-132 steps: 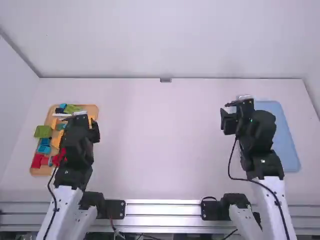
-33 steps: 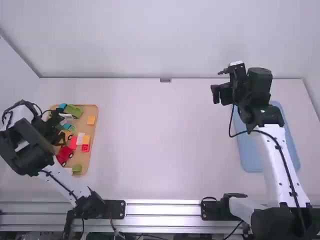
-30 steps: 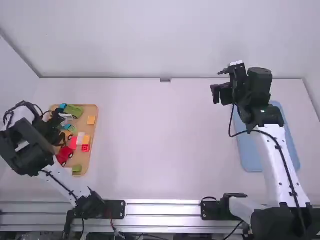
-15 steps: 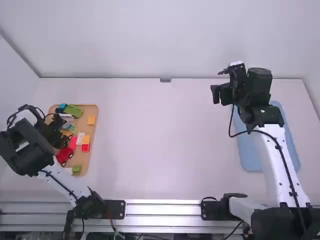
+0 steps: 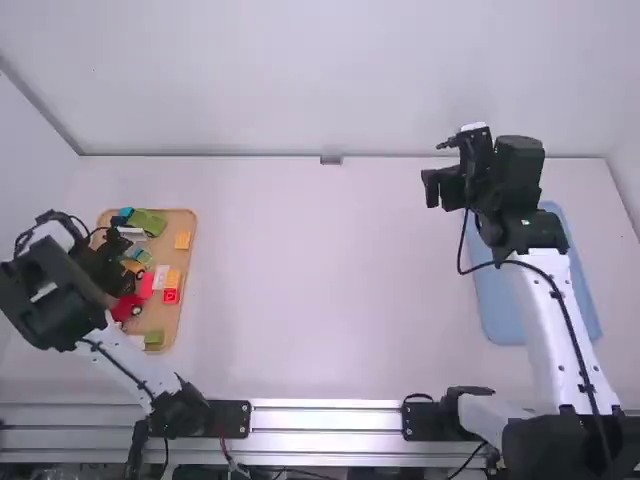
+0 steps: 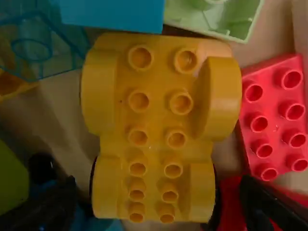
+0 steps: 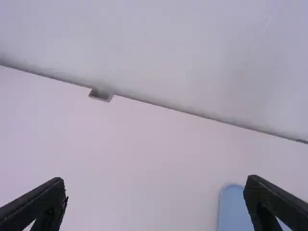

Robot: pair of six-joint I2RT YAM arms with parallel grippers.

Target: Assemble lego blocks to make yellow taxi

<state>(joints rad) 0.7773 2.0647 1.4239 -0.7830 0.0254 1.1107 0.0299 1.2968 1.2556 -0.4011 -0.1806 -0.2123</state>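
Low over the wooden tray (image 5: 185, 225) at the far left, my left gripper (image 5: 125, 284) stands above the toy parts. In its wrist view the left gripper (image 6: 156, 195) is open, one finger on each side of the narrower end of a yellow wheeled car base (image 6: 156, 115), studs up. A bit of that yellow base (image 5: 132, 265) shows beside the gripper in the high view. My right gripper (image 5: 436, 166) is held above the table at the right, and its wrist view has the right gripper (image 7: 155, 195) open with nothing between its fingers.
Close around the yellow base lie a red studded brick (image 6: 276, 118), a blue block (image 6: 113, 14) and a light green piece (image 6: 216, 17). A yellow brick (image 5: 183, 240) sits near the tray's right edge. Under the right arm lies a blue mat (image 5: 500, 305).
My left arm has swung out left over the tray, its gripper lately shifting slightly toward the camera. The right arm stretched forward earlier and has kept still for the last second.
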